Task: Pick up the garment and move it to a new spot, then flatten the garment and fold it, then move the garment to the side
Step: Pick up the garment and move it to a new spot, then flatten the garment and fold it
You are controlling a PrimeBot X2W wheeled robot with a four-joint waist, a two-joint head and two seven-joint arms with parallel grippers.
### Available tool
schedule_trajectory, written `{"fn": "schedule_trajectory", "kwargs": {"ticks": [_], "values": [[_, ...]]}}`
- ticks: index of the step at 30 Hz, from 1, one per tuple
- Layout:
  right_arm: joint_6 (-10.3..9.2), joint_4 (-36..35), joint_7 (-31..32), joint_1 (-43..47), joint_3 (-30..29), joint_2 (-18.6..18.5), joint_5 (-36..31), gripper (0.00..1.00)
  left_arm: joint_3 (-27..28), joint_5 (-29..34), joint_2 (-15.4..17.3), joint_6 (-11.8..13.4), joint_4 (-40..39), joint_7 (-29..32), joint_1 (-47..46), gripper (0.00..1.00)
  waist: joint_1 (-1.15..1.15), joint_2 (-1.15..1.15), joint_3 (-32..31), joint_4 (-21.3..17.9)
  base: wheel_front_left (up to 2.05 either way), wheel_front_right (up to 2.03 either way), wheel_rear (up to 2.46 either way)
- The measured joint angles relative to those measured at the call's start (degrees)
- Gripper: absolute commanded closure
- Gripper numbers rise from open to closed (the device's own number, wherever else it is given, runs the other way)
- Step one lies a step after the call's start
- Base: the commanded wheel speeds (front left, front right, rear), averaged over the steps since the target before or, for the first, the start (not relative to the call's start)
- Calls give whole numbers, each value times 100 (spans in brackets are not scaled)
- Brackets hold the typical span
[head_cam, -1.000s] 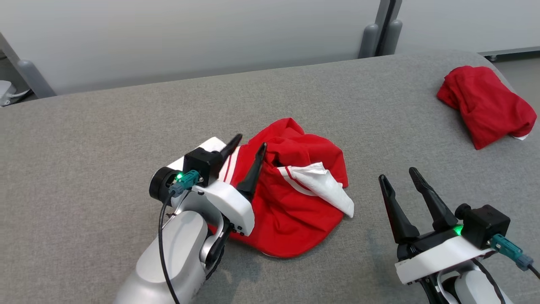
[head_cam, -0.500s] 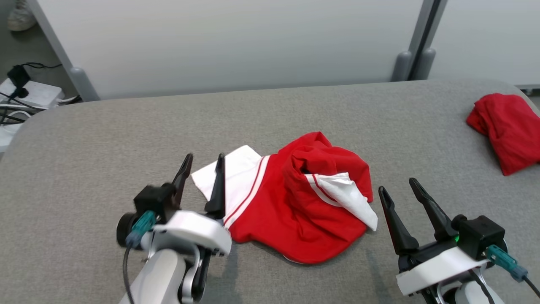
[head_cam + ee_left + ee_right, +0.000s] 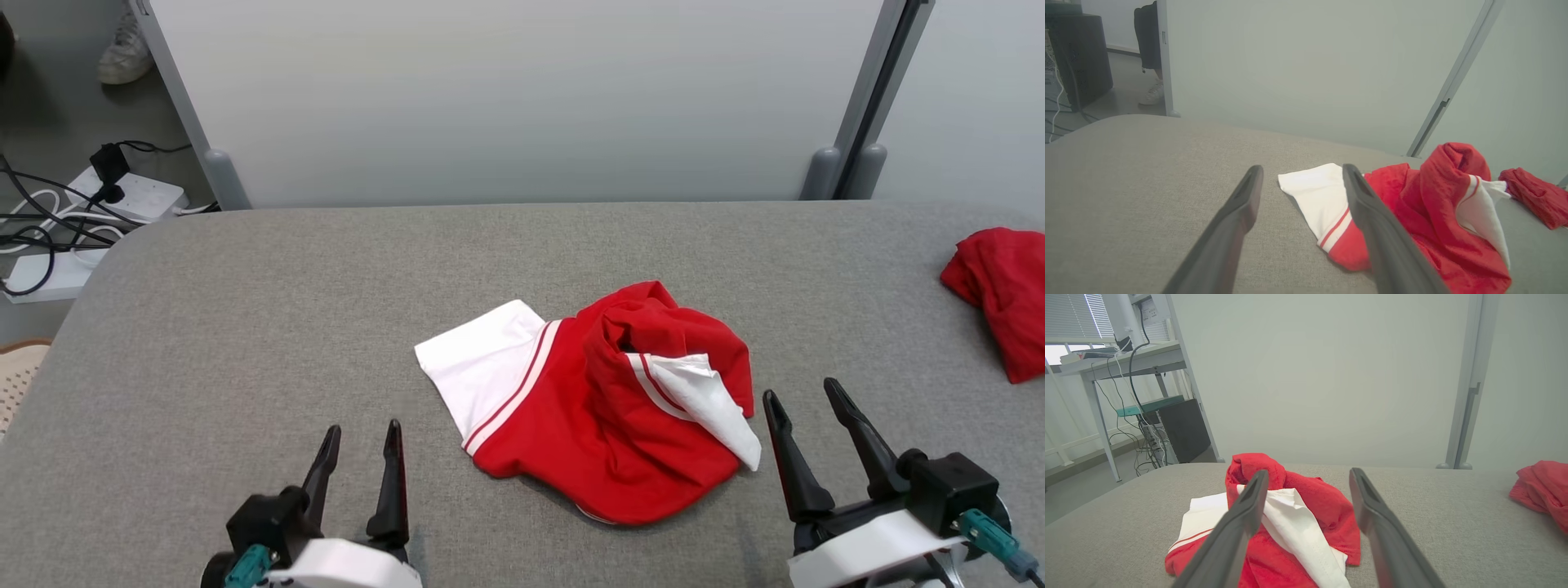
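Withdrawn from the garment [image 3: 571, 425], left gripper [image 3: 363, 426] and right gripper [image 3: 800, 388] gape empty, wrists cropped.

The garment [image 3: 604, 425] lies in a heap in the middle of the tabletop [image 3: 286, 327], and another cloth [image 3: 1000, 286] lies far off at the right edge. The left hand [image 3: 363, 426] is near the front edge, left of the garment and apart from it, and the right hand [image 3: 800, 389] is just beside its right side. Behind the tabletop stands a wall [image 3: 506, 98], with power strips [image 3: 122, 196] on the floor at the back left.
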Motion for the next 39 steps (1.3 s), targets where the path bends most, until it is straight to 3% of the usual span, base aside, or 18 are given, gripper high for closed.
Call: {"fn": "schedule_trajectory", "kwargs": {"ticks": [7,28,39], "values": [[0,0,1,202,-382,34,-260,0,-73,-4,-26,15,51,1,319,0,0,0,-126,47,0,0,0],[0,-4,1,366,-445,142,-321,0,-265,-222,-77,-13,393,132,342,0,0,0,-272,30,0,0,0],[0,-109,1,355,-325,68,-310,0,-1093,-944,-210,-369,1117,802,-430,0,0,0,-28,-197,0,0,0]]}}
